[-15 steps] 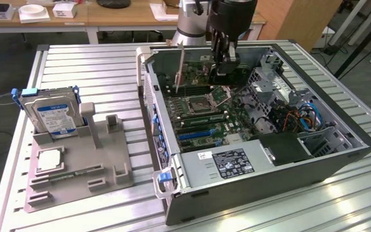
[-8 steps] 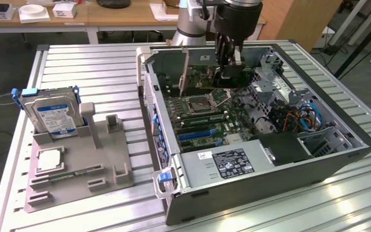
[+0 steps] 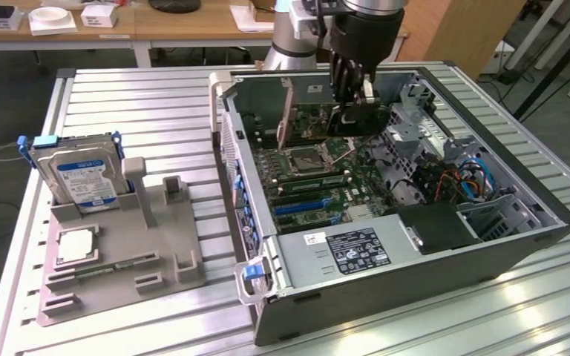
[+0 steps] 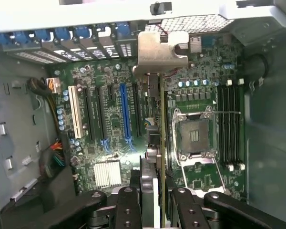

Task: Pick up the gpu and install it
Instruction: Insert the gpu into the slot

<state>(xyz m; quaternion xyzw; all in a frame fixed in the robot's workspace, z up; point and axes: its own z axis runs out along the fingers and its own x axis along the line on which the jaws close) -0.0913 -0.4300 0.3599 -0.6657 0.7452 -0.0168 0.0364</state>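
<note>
**A:** Where's the gpu [image 3: 352,119] right now?

**B:** In the tool [image 3: 350,95], inside the open computer case [image 3: 404,276] that lies on its side on the table [image 3: 116,81]. The fingers are clamped on the card, one against each face.

**A:** Seated?

**B:** I'd judge not. In the exterior view it hangs above the motherboard [image 3: 364,187], toward the end of the case nearest the arm's base, and board shows beneath it.

**A:** How does it lie against the slots?

**B:** That's the relation that counts. In the wrist view the gpu [image 4: 161,119] is seen edge-on. It is a thin line running straight out from the tool [image 4: 152,202] to its silver bracket [image 4: 162,47], which sits by the rear slot openings of the case. That long axis runs parallel to the expansion slots, so the heading looks right to me.

**A:** Over which slot?

**B:** Not the blue slot [image 4: 125,114]. The card's edge lies between that and the CPU socket [image 4: 195,136], with a black slot between it and the blue one. Whether a slot sits directly under the edge I can't tell, because the card hides that strip of board.

**A:** And the board, from the tool?

**B:** Straight beyond the fingertips, past the card's lower edge.
</note>
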